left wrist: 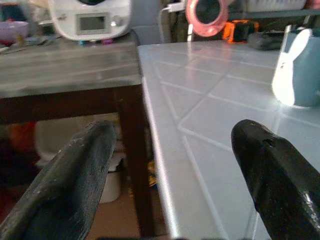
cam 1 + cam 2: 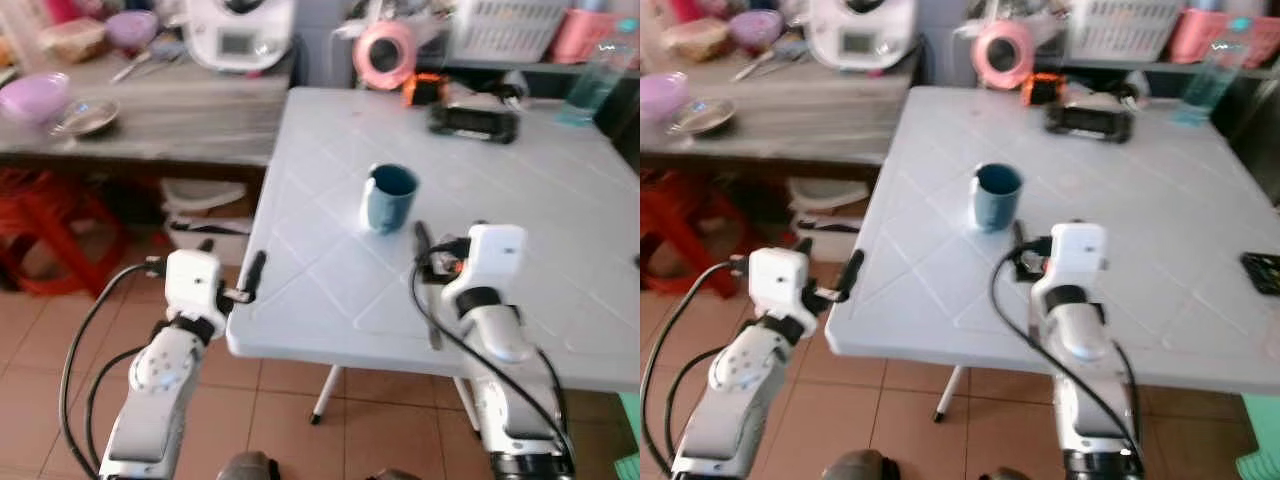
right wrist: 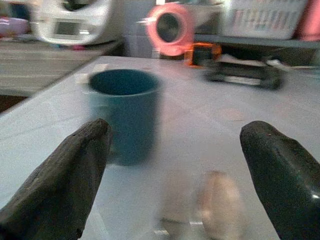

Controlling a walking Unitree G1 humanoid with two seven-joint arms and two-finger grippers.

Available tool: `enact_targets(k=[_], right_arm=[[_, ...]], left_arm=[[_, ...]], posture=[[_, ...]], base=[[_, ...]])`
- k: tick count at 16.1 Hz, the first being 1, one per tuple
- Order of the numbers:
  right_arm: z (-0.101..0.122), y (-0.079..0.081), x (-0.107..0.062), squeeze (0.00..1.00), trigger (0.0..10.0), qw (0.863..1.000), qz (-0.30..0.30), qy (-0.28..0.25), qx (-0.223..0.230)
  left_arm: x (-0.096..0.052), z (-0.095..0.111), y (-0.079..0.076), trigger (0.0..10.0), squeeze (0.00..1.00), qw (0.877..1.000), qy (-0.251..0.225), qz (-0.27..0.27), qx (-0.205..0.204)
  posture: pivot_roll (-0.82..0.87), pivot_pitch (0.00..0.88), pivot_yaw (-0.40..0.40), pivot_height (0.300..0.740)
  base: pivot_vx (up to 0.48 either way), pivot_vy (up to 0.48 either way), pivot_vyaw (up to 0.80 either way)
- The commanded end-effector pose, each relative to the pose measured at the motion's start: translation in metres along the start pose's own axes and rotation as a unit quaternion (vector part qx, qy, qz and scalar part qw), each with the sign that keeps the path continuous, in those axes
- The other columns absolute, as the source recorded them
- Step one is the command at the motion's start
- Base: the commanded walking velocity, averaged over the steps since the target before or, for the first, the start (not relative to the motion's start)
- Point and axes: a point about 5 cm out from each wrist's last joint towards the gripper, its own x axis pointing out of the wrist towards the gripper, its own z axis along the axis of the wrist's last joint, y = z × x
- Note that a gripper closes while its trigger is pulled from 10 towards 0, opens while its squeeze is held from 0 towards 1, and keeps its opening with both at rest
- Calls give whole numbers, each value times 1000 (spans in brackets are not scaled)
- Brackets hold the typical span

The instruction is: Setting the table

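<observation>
Blue and upright, the mug (image 2: pixel 389 197) is set on the white table (image 2: pixel 540 230), near its middle and toward the robot's left half, with the handle apparently turned to the left edge. The right gripper (image 3: pixel 175 170) is held over the table just behind the mug, on the robot's side of it, and its fingers (image 3: pixel 65 175) are spread wide with nothing between them. In the right wrist view the mug is seen ahead and off toward one finger rather than centred in the gap, so a small sideways correction is judged necessary before any closing. The mug's long axis is vertical, which suits a grasp from the side across the body. The left gripper (image 1: pixel 170 185) is kept at the table's left edge, its fingers (image 1: pixel 75 175) also wide apart and empty, and the mug is seen well apart from it across the tabletop. The right arm is therefore judged the nearer one for the mug. A small blurred pale object is seen on the table between the right fingers; what it is cannot be told.
</observation>
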Motion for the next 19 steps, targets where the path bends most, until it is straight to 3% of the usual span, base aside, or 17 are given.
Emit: enact_targets(k=[1,5,9,19], right_arm=[[-1,-3,-2,0,10000,1000,-7,5,4],[-22,-9,-8,0,10000,997,-33,74,11],[-30,-6,-10,0,10000,995,-23,100,20],[-40,0,-2,0,10000,986,41,162,14]], left_arm=[[0,5,-1,10000,0,1000,-7,-4,6],[-15,2,-2,10000,0,999,10,-53,1],[-24,3,1,10000,0,998,20,-58,5],[-28,7,2,10000,0,997,32,-68,7]], posture=[[30,21,11,740],[50,65,12,740],[68,91,17,740],[80,112,19,740]], base=[[0,0,0],[0,0,0],[0,0,0],[0,0,0]])
